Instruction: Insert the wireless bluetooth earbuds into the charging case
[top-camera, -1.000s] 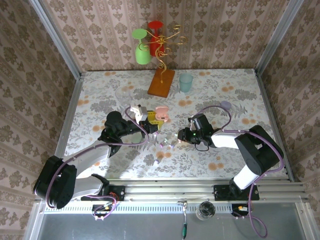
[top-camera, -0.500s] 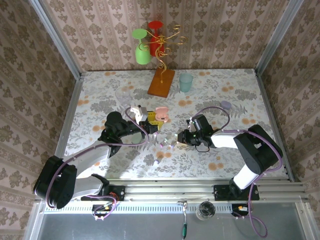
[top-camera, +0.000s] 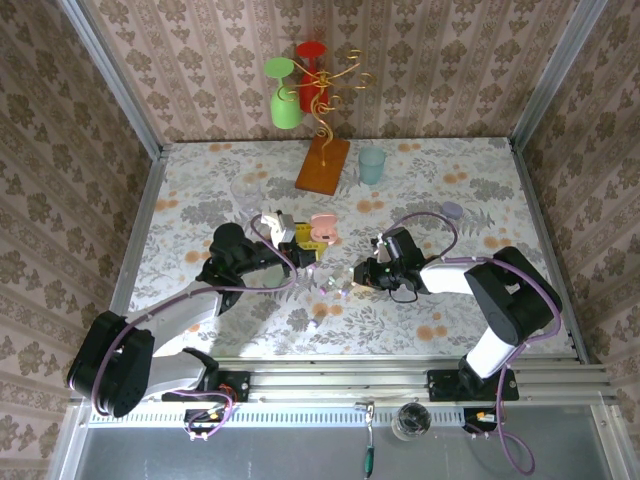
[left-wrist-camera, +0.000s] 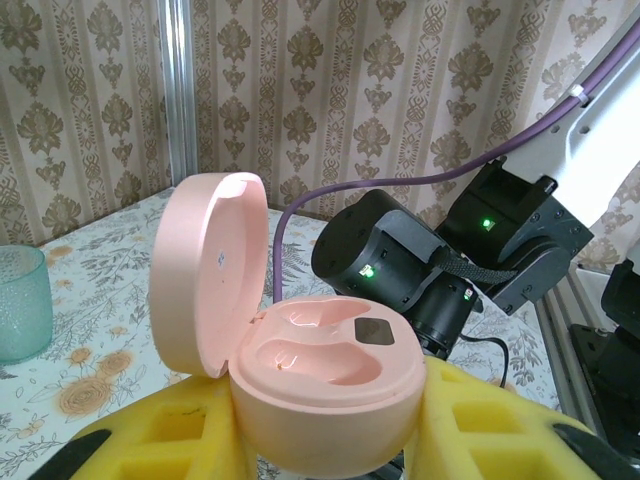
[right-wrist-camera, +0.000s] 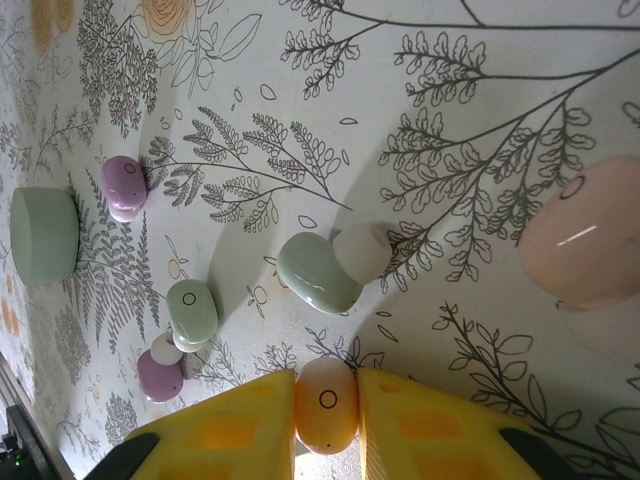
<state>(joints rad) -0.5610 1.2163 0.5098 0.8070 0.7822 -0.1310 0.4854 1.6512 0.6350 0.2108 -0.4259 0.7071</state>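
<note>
The right gripper (right-wrist-camera: 327, 428) is pinching a glossy peach earbud (right-wrist-camera: 326, 398), marked with a small ring, between its yellow pads (right-wrist-camera: 230, 432). Beyond it, green earbuds (right-wrist-camera: 318, 272), purple earbuds (right-wrist-camera: 123, 185) and a pink earbud (right-wrist-camera: 585, 245) are lying loose on the floral table (right-wrist-camera: 480, 120). The left gripper (left-wrist-camera: 325, 445) is clamping the pink charging case (left-wrist-camera: 330, 370), its lid (left-wrist-camera: 205, 270) standing open.

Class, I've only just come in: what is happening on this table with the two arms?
The left end effector holds a pink charging case with its lid open and both wells empty. The right end effector is closed on a peach earbud, down near the table. Other buds, such as a green earbud and a purple earbud, lie loose there. No earbud is in the case yet.
</note>
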